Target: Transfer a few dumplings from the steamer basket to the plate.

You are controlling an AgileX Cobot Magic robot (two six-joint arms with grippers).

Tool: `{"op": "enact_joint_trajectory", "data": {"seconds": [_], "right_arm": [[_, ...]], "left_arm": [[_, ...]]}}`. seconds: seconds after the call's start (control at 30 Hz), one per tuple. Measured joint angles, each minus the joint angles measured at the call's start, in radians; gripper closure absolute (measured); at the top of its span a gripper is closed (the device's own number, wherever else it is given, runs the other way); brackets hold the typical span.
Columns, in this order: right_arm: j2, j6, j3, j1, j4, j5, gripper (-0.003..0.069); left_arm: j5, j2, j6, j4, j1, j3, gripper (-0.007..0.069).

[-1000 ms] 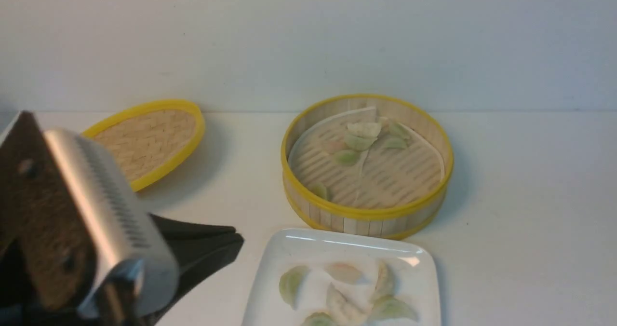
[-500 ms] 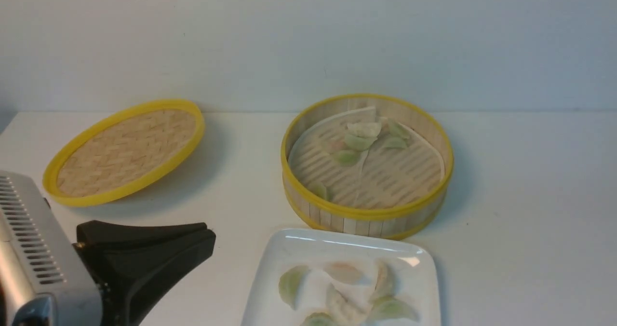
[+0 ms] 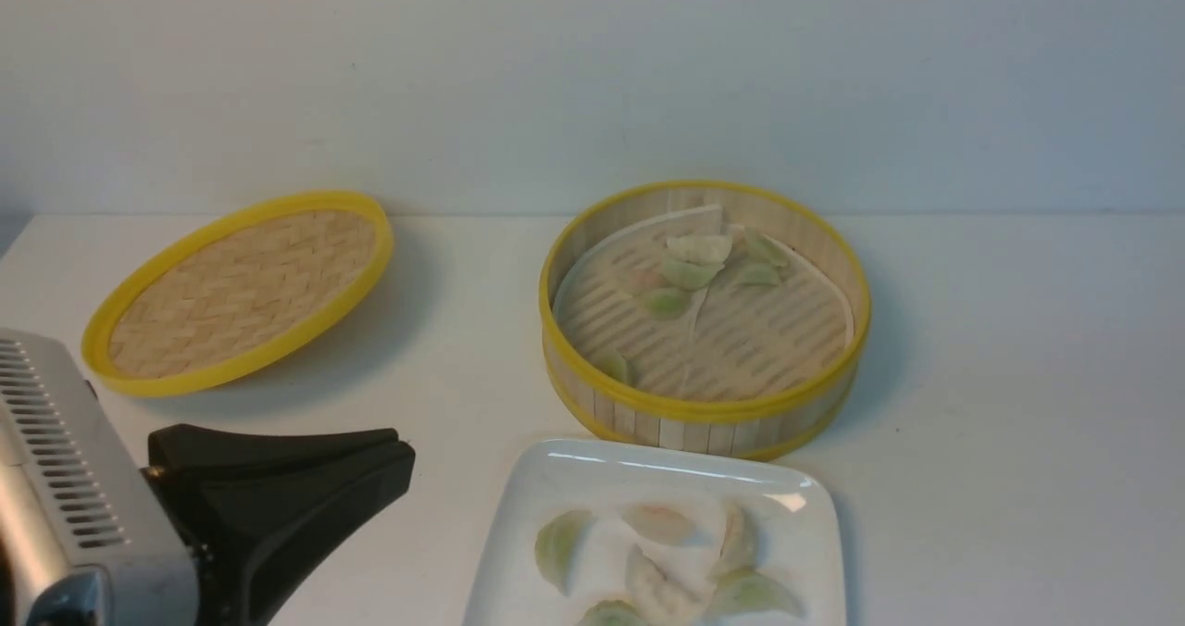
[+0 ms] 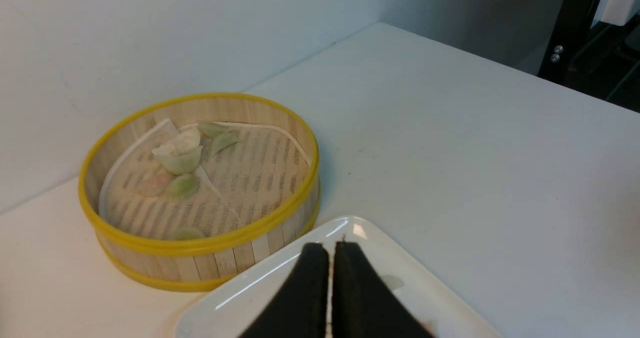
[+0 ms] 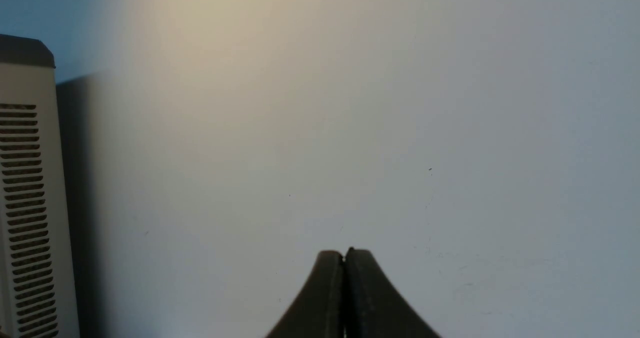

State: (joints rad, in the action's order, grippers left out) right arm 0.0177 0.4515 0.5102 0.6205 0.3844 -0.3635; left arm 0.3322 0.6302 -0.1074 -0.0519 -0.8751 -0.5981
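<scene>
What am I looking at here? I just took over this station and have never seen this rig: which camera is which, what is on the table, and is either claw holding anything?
It is a robot with two arms, each ending in a two-fingered claw. The wide picture looks forward from between the arms; the other two come from cameras on each wrist.

On the white table stand a round steamer basket with several dumplings inside, its woven lid lying apart to the left, and a white plate nearest the robot, already carrying some dumplings.

The left gripper is shut and empty, raised well above the table. The right gripper is shut and empty too; its camera shows only a plain wall and a vented casing.
</scene>
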Motion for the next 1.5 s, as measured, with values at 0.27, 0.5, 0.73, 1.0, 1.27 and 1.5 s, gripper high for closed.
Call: {"op": "enact_joint_trajectory", "data": {"seconds": [0.27, 0.5, 0.73, 1.0, 1.27, 1.5], "right_arm": [[0.0, 0.0, 0.0, 0.0, 0.0, 0.0, 0.0672], [0.001, 0.0, 0.0, 0.0, 0.001, 0.0, 0.0672], [0.001, 0.0, 0.0, 0.0, 0.001, 0.0, 0.0672], [0.001, 0.0, 0.0, 0.0, 0.001, 0.0, 0.0672], [0.001, 0.005, 0.0, 0.0, 0.001, 0.0, 0.0672], [0.001, 0.005, 0.0, 0.0, 0.001, 0.0, 0.0672]], "left_arm": [[-0.005, -0.021, 0.063, -0.011, 0.015, 0.018, 0.0631], [-0.08, -0.225, 0.238, 0.087, 0.278, 0.234, 0.0631], [-0.121, -0.536, 0.313, 0.149, 0.635, 0.494, 0.0631], [-0.049, -0.64, 0.313, 0.152, 0.803, 0.624, 0.0631], [0.04, -0.64, 0.313, 0.151, 0.803, 0.627, 0.0631], [0.043, -0.64, 0.313, 0.151, 0.803, 0.627, 0.0631]]}}
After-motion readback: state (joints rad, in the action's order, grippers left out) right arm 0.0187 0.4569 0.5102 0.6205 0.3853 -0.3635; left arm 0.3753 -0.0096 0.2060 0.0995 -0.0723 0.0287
